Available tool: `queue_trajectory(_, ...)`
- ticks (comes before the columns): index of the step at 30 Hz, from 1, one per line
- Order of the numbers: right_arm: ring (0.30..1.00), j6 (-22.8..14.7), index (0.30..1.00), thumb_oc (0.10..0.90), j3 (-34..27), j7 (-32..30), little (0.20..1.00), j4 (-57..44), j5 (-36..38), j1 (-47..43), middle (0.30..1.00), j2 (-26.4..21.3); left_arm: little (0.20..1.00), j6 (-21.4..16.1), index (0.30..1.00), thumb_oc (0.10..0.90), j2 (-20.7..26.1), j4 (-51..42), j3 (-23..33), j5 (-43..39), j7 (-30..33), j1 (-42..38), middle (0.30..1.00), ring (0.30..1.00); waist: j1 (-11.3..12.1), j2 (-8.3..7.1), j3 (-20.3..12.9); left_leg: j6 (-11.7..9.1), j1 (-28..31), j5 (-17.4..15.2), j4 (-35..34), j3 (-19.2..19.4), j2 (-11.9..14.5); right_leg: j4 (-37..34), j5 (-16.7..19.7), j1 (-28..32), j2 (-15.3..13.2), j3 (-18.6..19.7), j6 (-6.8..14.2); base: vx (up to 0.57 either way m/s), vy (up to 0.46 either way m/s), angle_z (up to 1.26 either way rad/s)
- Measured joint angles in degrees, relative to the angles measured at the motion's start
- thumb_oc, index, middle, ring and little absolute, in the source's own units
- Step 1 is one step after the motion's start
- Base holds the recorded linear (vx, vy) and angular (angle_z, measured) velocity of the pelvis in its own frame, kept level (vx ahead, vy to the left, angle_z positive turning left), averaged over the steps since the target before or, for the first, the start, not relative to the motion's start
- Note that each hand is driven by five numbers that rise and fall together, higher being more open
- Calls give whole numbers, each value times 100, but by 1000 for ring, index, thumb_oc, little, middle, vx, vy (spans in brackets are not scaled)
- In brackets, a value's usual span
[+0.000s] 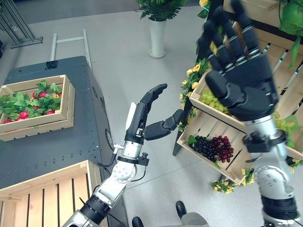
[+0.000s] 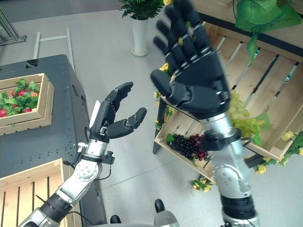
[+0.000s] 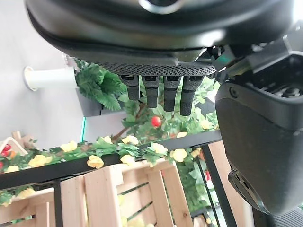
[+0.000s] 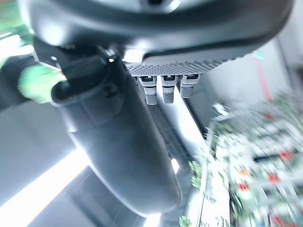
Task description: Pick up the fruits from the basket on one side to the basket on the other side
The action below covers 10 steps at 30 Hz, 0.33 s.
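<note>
While a white floor vase (image 1: 157,38) with a green plant stands behind on the grey floor, slatted wooden crates flank the robot. On the dark perforated cabinet (image 1: 61,142) sits a crate of red fruit (image 1: 35,105) among leaves; a tilted rack crate (image 1: 213,142) holds dark grapes (image 1: 213,147), with green grapes (image 1: 213,100) in the crate above, edged by yellow flowers. Left hand (image 1: 154,118) rises mid-air, fingers loosely spread, empty. Right hand (image 1: 236,71) is raised before the rack, fingers straight, empty.
</note>
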Motion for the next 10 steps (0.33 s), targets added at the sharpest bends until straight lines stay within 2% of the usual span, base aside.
queue_trajectory(2,900,163,900,800,539,-1,900,649,-16,378,900,159,900,-1,900,800,-47,3,79,-140,35,170,900,900,137,8,-14,-9,-2,7,32,-27,6,0,-5,13,3,-36,-7,-10,-23,6)
queue_trajectory(4,900,298,900,800,771,-8,900,1149,-145,647,900,145,900,-9,900,800,-87,6,186,-349,34,316,900,900,254,10,-16,-20,-49,20,33,-98,21,0,-7,7,-9,-143,-9,-15,-27,15)
queue_trajectory(7,900,256,900,800,1092,-6,900,1996,-295,914,900,162,900,-21,900,800,-127,153,252,-734,-22,517,900,900,371,-2,-23,-18,-67,35,34,-188,19,-1,-19,31,-6,-232,-25,-13,-21,15)
queue_trajectory(10,900,-90,900,800,1439,3,900,2901,-758,974,900,205,900,-22,900,800,-142,400,252,-1012,-140,683,900,900,477,-14,-31,-24,-76,45,34,-238,24,-1,-27,50,0,-313,-37,-1,-14,9)
